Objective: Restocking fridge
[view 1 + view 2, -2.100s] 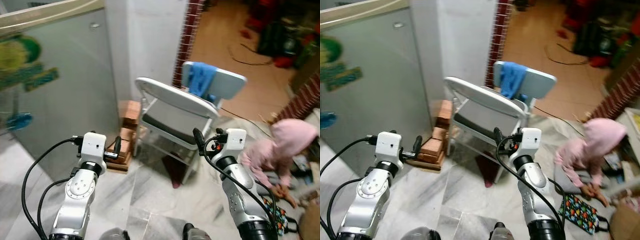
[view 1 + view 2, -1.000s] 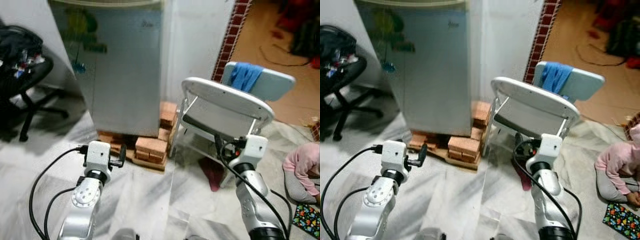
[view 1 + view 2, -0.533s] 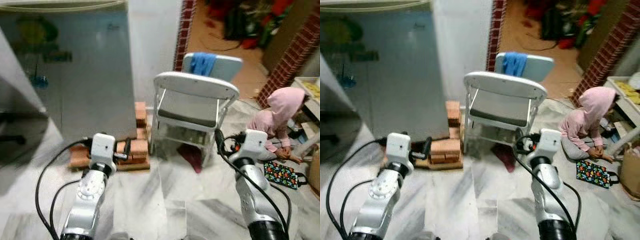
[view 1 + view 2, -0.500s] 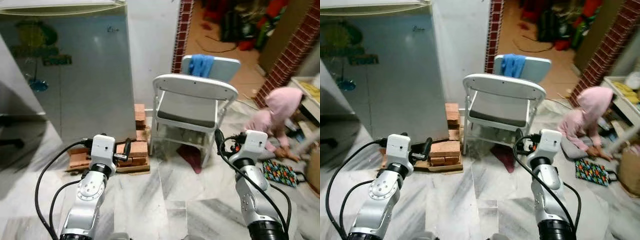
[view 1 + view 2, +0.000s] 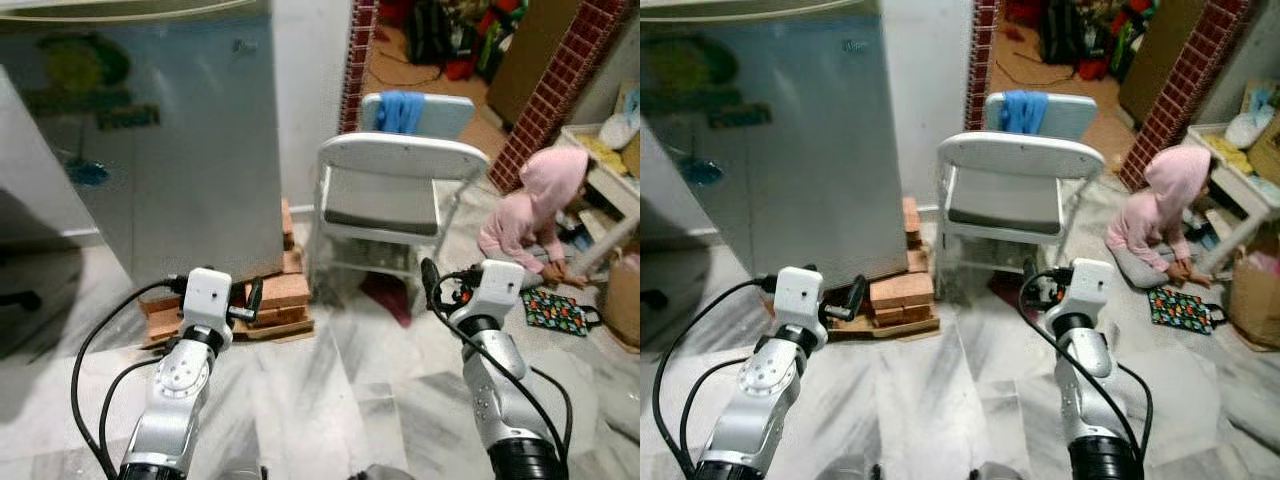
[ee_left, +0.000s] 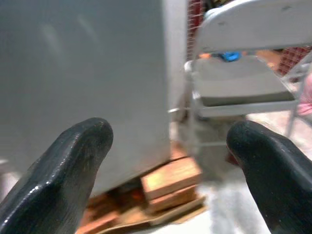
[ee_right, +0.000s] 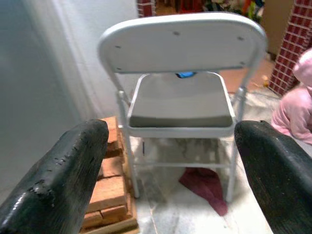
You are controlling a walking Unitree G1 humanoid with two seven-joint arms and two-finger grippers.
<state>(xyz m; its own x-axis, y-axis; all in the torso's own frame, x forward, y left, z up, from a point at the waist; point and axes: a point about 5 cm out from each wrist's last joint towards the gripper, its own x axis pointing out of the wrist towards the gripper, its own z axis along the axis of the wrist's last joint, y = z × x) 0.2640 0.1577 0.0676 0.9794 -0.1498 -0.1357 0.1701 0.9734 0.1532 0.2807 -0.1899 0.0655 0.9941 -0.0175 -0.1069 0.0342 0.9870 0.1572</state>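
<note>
Nearest you, the left gripper (image 6: pixel 165 161) and right gripper (image 7: pixel 170 165) were both raised with fingers spread wide, holding nothing. Beyond the left one stood the fridge (image 5: pixel 170 150), shut, propped on bricks (image 5: pixel 285 292) beside the folding chair (image 5: pixel 395 190). You'd likely find its door stiff and smooth-faced; no handle was visible, so the door's edge seemed your best hold.

Head looks down; wrists share chair (image 7: pixel 181 105), perhaps.

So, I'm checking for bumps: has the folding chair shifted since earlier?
No. The folding chair stands beside the bricks under the fridge as before; the camera moved.
</note>
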